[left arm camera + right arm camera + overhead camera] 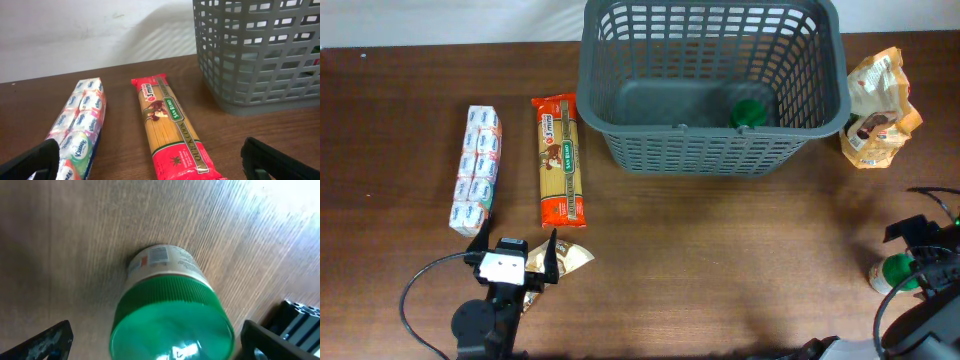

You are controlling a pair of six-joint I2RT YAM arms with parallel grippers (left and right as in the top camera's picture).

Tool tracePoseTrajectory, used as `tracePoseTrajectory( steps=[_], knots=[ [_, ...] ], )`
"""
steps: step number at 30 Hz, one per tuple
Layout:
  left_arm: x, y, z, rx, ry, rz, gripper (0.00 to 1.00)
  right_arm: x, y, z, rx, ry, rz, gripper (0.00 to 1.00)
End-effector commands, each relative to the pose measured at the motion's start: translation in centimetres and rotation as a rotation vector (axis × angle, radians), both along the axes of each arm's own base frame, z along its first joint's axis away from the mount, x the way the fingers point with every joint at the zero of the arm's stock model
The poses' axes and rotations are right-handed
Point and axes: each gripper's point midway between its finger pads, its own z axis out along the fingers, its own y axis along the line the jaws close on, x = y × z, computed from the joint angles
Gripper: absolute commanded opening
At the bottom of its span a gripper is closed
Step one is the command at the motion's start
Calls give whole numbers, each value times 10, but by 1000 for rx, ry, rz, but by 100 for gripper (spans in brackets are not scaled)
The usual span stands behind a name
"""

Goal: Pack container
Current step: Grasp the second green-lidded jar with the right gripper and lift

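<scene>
The container (710, 152), a dark grey slotted basket, stands at the back centre; its wall also shows in the left wrist view (255, 60). A green-capped item (748, 112) lies inside it. My left gripper (518, 240) is open and empty, raised near the front left, its fingers (147, 155) spread wide just in front of the near end of a red spaghetti pack (560, 160) (172, 130). My right gripper (910, 258) is open at the front right, with its fingers (156, 332) on either side of an upright green-lidded jar (892, 270) (172, 320), not touching it.
A tissue multipack (477, 170) (80, 125) lies left of the spaghetti. A small gold snack packet (572, 258) lies beside my left gripper. A yellow-brown bag (878, 110) stands right of the basket. The table's front edge is close to both arms.
</scene>
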Motion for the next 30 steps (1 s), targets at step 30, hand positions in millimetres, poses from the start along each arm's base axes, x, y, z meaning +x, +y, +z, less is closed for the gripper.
tracePoseTrajectory(
  steps=[30],
  knots=[
    [0,1,-2,17,-5,3,99,-6,10,-50,10,3,19,99]
  ],
)
